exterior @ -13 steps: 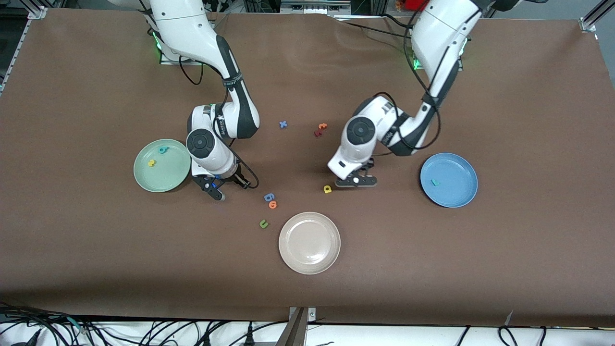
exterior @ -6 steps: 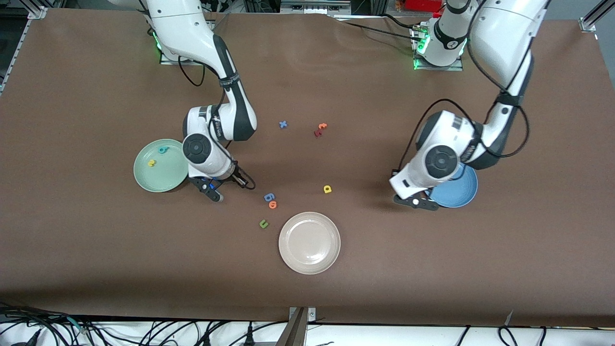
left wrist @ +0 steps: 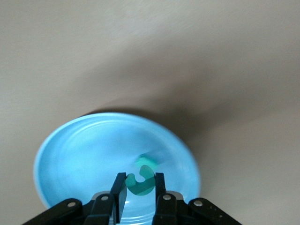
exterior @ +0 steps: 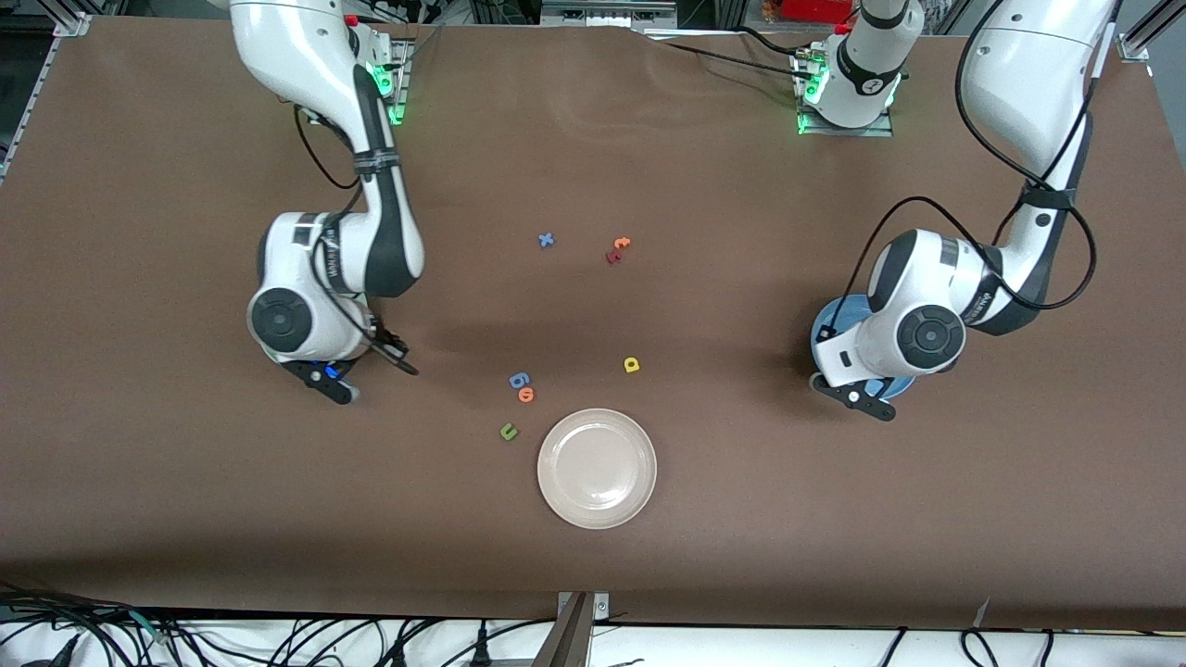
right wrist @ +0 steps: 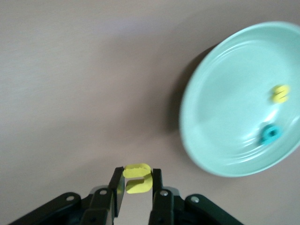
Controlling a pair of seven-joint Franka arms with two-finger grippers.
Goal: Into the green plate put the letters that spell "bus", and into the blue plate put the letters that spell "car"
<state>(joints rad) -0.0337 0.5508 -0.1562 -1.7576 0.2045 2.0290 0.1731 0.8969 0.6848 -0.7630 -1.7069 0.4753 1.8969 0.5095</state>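
A brown tabletop (exterior: 704,519) carries three plates and a scatter of tiny foam letters.

The left tool (left wrist: 140,190) hangs over the blue plate (left wrist: 84,154) at the left arm's end. Its fingers are clamped on a teal "c" (left wrist: 140,180), and another teal letter (left wrist: 146,161) lies in the plate just under it. In the front view the left arm's wrist covers most of the blue plate, so only its rim shows (exterior: 819,326).

The right tool (right wrist: 137,187) is over bare tabletop beside the green plate (right wrist: 225,126), at the right arm's end. Its fingers are closed on a yellow letter (right wrist: 137,178). In the right wrist view the green plate holds a small yellow letter (right wrist: 281,93) and a teal letter (right wrist: 270,134). In the front view the right arm hides that plate entirely.

The cream-white plate (exterior: 597,468) lies nearest the front camera, midway between the arms. Loose on the tabletop are:
- a yellow "a" (exterior: 632,364), a little farther from the camera than the cream-white plate
- a blue letter (exterior: 518,380) touching an orange one (exterior: 526,395)
- a green "u" (exterior: 508,431) beside the cream-white plate
- farther from the camera, a blue "x" (exterior: 547,240), an orange "t" (exterior: 622,244) and a dark red letter (exterior: 612,257) touching it
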